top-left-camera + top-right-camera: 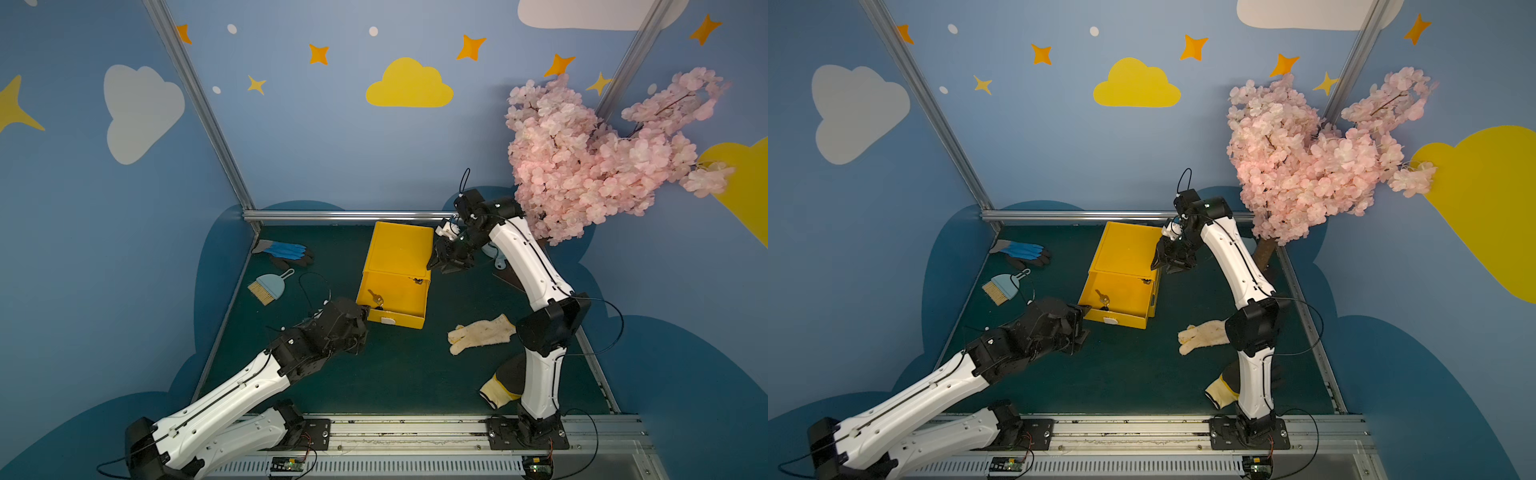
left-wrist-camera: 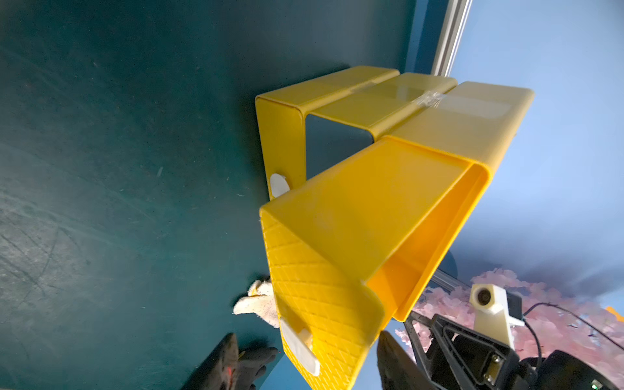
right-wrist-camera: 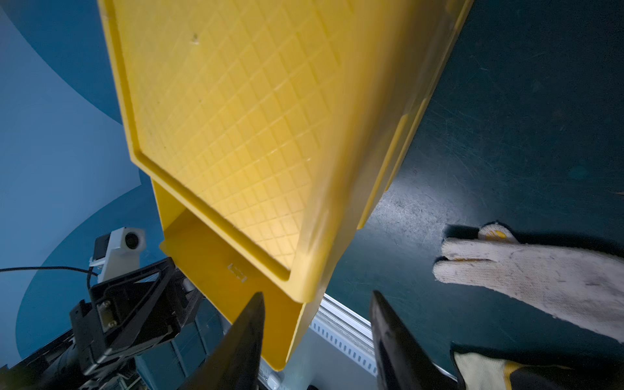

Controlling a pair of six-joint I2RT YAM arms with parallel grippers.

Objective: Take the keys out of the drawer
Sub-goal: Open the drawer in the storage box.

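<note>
Black left gripper part open at drawer

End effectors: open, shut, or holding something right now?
Left end effector: open, holding nothing, at the drawer front.
Right end effector: open, holding nothing, by the cabinet corner.

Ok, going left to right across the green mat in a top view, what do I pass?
First the blue glove, then the yellow drawer box, then the white glove.
</note>
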